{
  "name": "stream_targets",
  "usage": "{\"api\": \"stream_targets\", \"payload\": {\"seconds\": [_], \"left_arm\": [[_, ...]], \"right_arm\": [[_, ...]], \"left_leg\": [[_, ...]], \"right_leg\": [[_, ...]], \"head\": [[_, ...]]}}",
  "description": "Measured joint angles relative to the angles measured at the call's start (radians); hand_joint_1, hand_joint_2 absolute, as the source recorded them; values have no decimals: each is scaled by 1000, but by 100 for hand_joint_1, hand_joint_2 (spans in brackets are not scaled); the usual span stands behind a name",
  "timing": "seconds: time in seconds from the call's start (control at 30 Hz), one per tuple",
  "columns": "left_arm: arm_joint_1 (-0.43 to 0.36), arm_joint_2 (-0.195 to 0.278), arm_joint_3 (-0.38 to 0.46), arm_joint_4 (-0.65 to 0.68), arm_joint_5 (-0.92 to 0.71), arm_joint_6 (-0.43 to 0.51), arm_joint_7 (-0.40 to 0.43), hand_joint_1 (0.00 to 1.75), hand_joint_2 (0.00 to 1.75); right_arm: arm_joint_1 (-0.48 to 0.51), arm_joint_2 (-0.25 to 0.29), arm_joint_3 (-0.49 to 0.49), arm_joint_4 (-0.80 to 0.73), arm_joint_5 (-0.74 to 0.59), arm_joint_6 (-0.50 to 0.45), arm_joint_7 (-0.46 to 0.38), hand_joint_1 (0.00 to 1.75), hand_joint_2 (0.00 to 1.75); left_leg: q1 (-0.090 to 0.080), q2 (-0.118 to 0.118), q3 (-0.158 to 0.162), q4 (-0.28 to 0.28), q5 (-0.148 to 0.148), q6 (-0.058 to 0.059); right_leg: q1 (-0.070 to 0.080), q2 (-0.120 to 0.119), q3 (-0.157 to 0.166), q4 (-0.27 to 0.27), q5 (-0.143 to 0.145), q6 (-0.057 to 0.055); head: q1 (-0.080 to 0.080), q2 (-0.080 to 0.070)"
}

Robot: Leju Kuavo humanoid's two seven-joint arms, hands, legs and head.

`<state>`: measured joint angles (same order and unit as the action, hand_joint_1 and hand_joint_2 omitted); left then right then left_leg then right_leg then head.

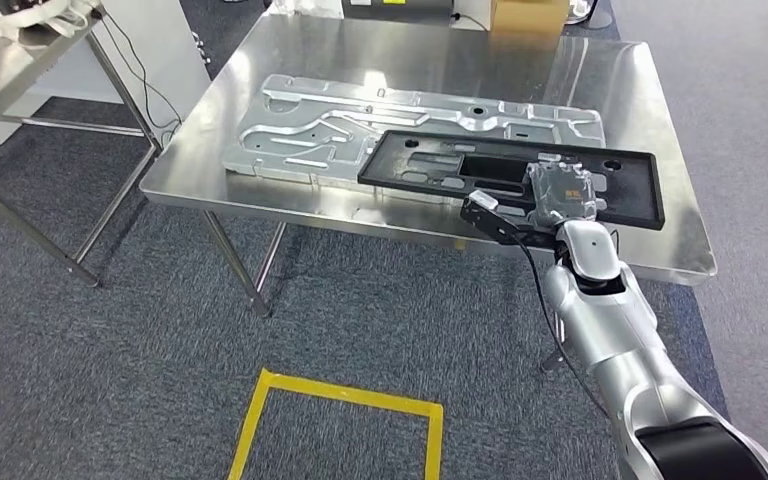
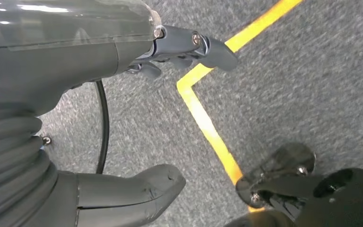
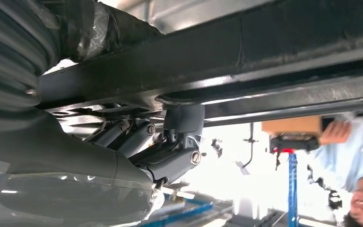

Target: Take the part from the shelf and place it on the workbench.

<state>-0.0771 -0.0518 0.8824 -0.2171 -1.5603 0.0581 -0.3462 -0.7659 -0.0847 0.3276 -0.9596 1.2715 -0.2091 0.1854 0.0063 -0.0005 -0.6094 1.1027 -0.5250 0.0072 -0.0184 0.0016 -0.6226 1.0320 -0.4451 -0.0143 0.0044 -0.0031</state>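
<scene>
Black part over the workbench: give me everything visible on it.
The black part is a long, flat rectangular frame, matte and plastic-looking, with a large central cut-out, smaller slots and round holes. It is held up over the near side of the steel workbench, its far edge overlapping the silver panel. The right hand grips its near edge; in the right wrist view the fingers curl over it.

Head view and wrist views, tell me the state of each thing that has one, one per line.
Black rectangular plastic panel: gripped, held up partly over the silver plate.
Silver stamped metal plate: flat on the table.
Steel workbench table: carrying the silver plate.
Right hand: gripping the panel's near edge.
Left hand: open, above carpet.
</scene>
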Motion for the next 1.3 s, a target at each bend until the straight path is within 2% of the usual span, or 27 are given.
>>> {"api": "stream_targets", "payload": {"seconds": [0.07, 0.1, 0.13, 0.17, 0.23, 0.27, 0.33, 0.43, 0.47, 0.5, 0.57, 0.6, 0.63, 0.67, 0.7, 0.73, 0.77, 0.8, 0.87, 0.93, 1.0, 1.1, 1.13, 1.17, 1.2, 1.27, 1.3], "left_arm": [[1, 1, 0, 0, 0, 0, 1, 0, 175], [2, 2, 0, 0, 0, 0, 2, 0, 175], [2, 3, 0, 0, 0, 0, 4, 0, 175], [3, 3, 0, 0, 0, 0, 5, 0, 175], [3, 4, 0, 0, 0, 1, 8, 0, 175], [3, 4, 0, 0, 0, 2, 9, 0, 175], [2, 6, 0, 0, 0, 2, 10, 0, 175], [2, 6, 0, 0, 0, 2, 10, 0, 175], [2, 6, 0, 0, 0, 2, 10, 0, 175], [1, 6, 0, 0, 0, 2, 10, 0, 175], [0, 6, 0, 0, 0, 1, 10, 0, 175], [0, 6, 0, 0, 0, 1, 10, 0, 175], [1, 6, 0, 0, 0, 0, 10, 0, 175], [3, 6, 0, 0, 0, 0, 10, 0, 175], [4, 6, 0, 0, 0, 0, 10, 0, 175], [5, 5, 0, 0, 0, 0, 10, 0, 175], [4, 5, 0, 0, 0, 0, 10, 0, 175], [3, 5, 0, 0, 0, 0, 10, 0, 175], [0, 5, 0, 0, 0, 0, 10, 0, 175], [0, 5, 0, 0, 0, 0, 10, 0, 175], [0, 5, 0, 0, 0, 0, 10, 0, 175], [1, 5, 0, 0, 0, 0, 10, 0, 175], [2, 5, 0, 0, 0, 0, 10, 0, 175], [2, 5, 0, 0, -1, 0, 10, 0, 175], [2, 5, 0, 0, -1, 0, 10, 0, 175], [3, 6, 0, 0, -1, 0, 10, 0, 175], [3, 6, 0, 0, -1, 0, 10, 0, 175]], "right_arm": [[0, 1, 2, 12, 5, -6, -3, 175, 175], [2, 1, 3, 19, 7, -7, -4, 175, 175], [4, 2, 4, 25, 8, -8, -6, 175, 175], [6, 3, 4, 31, 9, -9, -7, 175, 175], [6, 3, 4, 42, 10, -11, -8, 175, 175], [5, 3, 4, 47, 11, -13, -8, 175, 175], [3, 4, 4, 55, 11, -17, -8, 175, 175], [3, 5, 4, 64, 12, -18, -8, 175, 175], [2, 6, 4, 66, 12, -18, -9, 175, 175], [1, 6, 4, 68, 13, -18, -10, 175, 175], [1, 7, 4, 73, 13, -18, -10, 175, 175], [3, 7, 4, 77, 13, -18, -10, 175, 175], [6, 7, 4, 81, 13, -18, -9, 175, 175], [7, 7, 4, 84, 13, -18, -9, 175, 175], [8, 7, 4, 86, 13, -18, -9, 175, 175], [8, 7, 4, 87, 13, -18, -9, 175, 175], [7, 7, 4, 88, 13, -19, -9, 175, 175], [5, 7, 4, 89, 13, -20, -9, 175, 175], [3, 8, 4, 91, 13, -21, -9, 175, 175], [2, 8, 4, 92, 13, -22, -9, 175, 175], [-1, 9, 4, 91, 13, -22, -8, 175, 175], [-2, 10, 5, 92, 13, -22, -8, 175, 175], [-1, 11, 5, 93, 13, -22, -9, 175, 175], [1, 11, 5, 94, 13, -22, -9, 175, 175], [3, 12, 5, 94, 13, -22, -9, 175, 175], [2, 12, 4, 95, 13, -23, -9, 175, 175], [1, 13, 4, 96, 15, -24, -9, 175, 175]], "left_leg": [[3, 0, -73, 134, -48, -7], [4, 0, -108, 186, -58, -8], [4, 0, -128, 206, -49, -8], [4, 0, -128, 184, -18, -7], [4, -1, -81, 56, 67, 0], [1, -2, -53, -6, 95, 4], [-4, -4, -26, -65, 104, 11], [-3, -3, -14, -84, 97, 24], [0, -3, -7, -92, 97, 30], [2, -2, 1, -99, 97, 37], [1, -2, 11, -101, 89, 47], [1, -2, 16, -100, 84, 49], [1, -3, 23, -99, 78, 50], [1, -3, 31, -98, 71, 49], [1, -4, 42, -96, 62, 47], [1, -4, 51, -94, 53, 44], [-1, -4, 57, -91, 44, 40], [-2, -4, 60, -88, 37, 35], [-5, -3, 62, -87, 28, 24], [-5, -1, 67, -88, 21, 13], [-3, 0, 46, -36, -5, 1], [4, -1, -69, 163, -73, -13], [5, -1, -102, 205, -73, -15], [6, -1, -117, 207, -51, -15], [6, 0, -111, 166, -8, -15], [6, -1, -63, 28, 84, -10], [4, -2, -40, -28, 107, -6]], "right_leg": [[2, 0, 10, 0, -9, -8], [3, 1, 14, 0, -13, -9], [3, 2, 20, 0, -18, -9], [4, 4, 27, 0, -23, -7], [4, 6, 43, 0, -35, -2], [5, 7, 49, 0, -41, 2], [6, 8, 52, -1, -47, 11], [6, 8, 54, -4, -54, 27], [6, 7, 48, 14, -65, 32], [6, 6, 29, 53, -84, 35], [5, 4, -44, 185, -134, 39], [5, 4, -84, 245, -147, 41], [4, 4, -112, 275, -141, 43], [4, 3, -120, 266, -113, 44], [3, 2, -108, 219, -68, 44], [2, -1, -85, 149, -19, 42], [5, -4, -59, 86, 15, 40], [7, -6, -40, 39, 32, 34], [14, -5, -27, 11, 24, 23], [10, -1, -20, 3, 18, 12], [4, 0, -3, -6, 12, -1], [4, 0, 17, -9, -5, -11], [4, 1, 25, -9, -11, -11], [4, 2, 33, -8, -17, -9], [3, 4, 44, -8, -25, -7], [4, 5, 64, -8, -41, 0], [5, 6, 69, -7, -47, 5]], "head": [[0, 0], [0, 0], [0, 0], [0, 0], [0, 0], [0, 0], [0, 0], [0, 0], [0, 0], [0, 0], [0, 0], [0, 0], [0, 0], [0, 0], [0, 0], [0, 0], [1, 0], [0, 0], [0, 0], [0, 0], [0, 0], [0, 0], [0, 0], [0, 0], [0, 0], [0, 0], [0, 0]]}}
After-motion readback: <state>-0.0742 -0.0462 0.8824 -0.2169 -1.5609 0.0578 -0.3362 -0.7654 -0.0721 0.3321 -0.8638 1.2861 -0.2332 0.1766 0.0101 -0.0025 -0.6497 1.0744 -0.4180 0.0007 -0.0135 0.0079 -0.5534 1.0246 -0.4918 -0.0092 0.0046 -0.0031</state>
